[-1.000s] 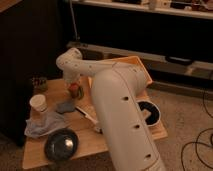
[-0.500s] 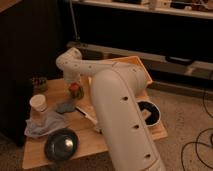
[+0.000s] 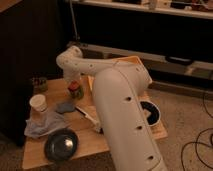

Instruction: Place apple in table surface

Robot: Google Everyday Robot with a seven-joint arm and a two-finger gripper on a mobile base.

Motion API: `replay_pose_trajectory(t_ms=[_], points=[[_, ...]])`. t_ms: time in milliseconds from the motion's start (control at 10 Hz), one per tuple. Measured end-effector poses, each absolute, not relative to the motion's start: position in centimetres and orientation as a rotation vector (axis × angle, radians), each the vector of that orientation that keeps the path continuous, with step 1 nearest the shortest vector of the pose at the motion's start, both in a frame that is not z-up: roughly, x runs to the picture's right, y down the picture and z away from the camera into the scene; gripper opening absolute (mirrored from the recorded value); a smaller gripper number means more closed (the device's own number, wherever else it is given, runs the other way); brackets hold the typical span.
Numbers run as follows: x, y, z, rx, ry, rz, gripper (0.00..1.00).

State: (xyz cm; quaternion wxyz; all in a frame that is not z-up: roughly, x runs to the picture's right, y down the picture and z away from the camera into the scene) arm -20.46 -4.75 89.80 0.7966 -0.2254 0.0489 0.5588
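Observation:
My white arm reaches from the lower right across the table surface (image 3: 85, 145), a light wooden top. The gripper (image 3: 75, 89) points down over the table's back left part. It is shut on the apple (image 3: 76, 94), a small orange-red fruit that shows just below the dark fingers. I cannot tell how high the apple is, or whether it touches the wood.
A white paper cup (image 3: 39, 103) and a dark cup (image 3: 39, 84) stand at the left. A grey cloth (image 3: 44, 125) and a dark round dish (image 3: 61, 144) lie at the front left. A yellow tub (image 3: 131, 64) is behind the arm, a black bowl (image 3: 151, 113) at the right.

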Motion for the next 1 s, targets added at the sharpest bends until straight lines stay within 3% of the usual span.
replay_pose_trajectory(t_ms=[200,600,1000], points=[[-20.2,-5.8,88.6,-0.500,0.088,1.211,0.50],[-17.9,-9.3,82.4,-0.528,0.032,1.198,0.50],[-12.6,-6.6,76.7,-0.598,0.022,1.191,0.50]])
